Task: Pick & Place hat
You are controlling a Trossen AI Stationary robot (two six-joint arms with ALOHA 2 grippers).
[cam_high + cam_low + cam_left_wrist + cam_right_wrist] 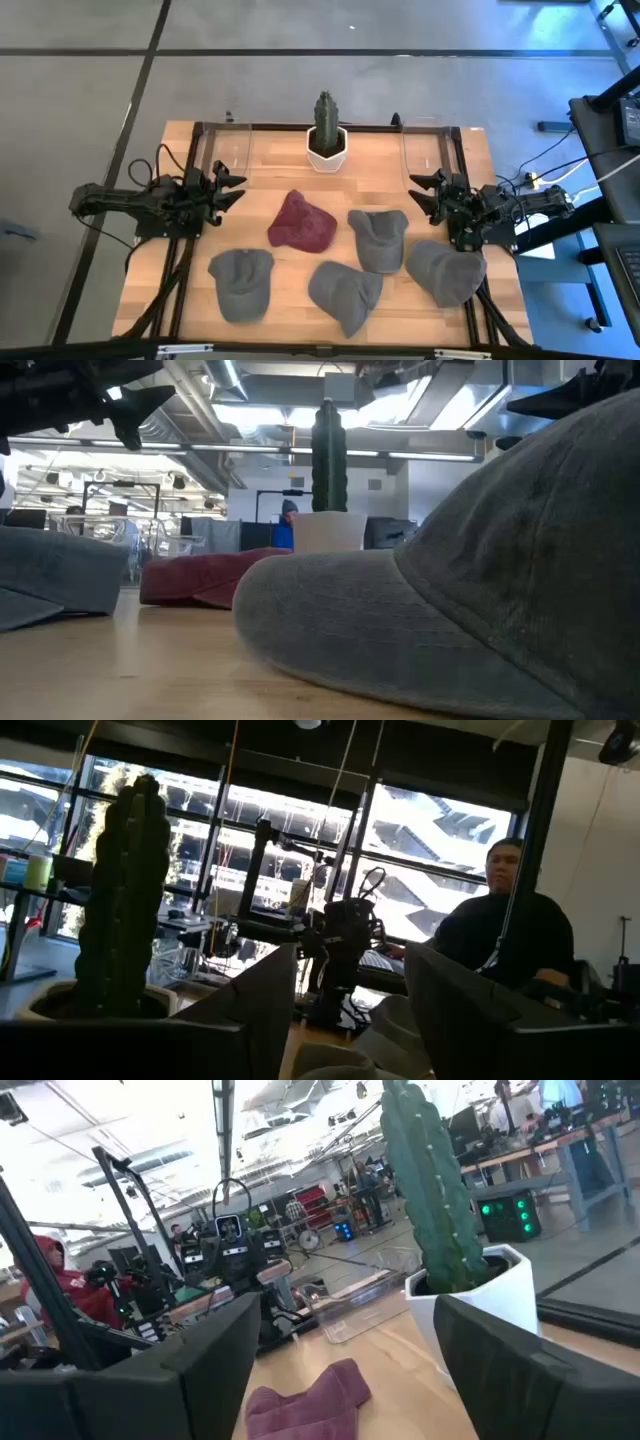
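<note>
A dark red hat (302, 223) lies flat on the table's middle; it also shows in the low view (205, 576) and the right wrist view (305, 1400). Several grey hats lie along the near side: one near left (241, 281), one at the near middle (345, 291), one behind it (379, 238), one near right (446, 270). My left gripper (232, 188) hovers open at the table's left edge, above the table. My right gripper (424, 192) hovers open at the right edge. Neither touches a hat.
A white pot with a green cactus (325, 140) stands at the far middle of the table. Clear plastic bins sit at the far left (228, 150) and far right (425, 148). A person (505, 935) shows beyond the table in the left wrist view.
</note>
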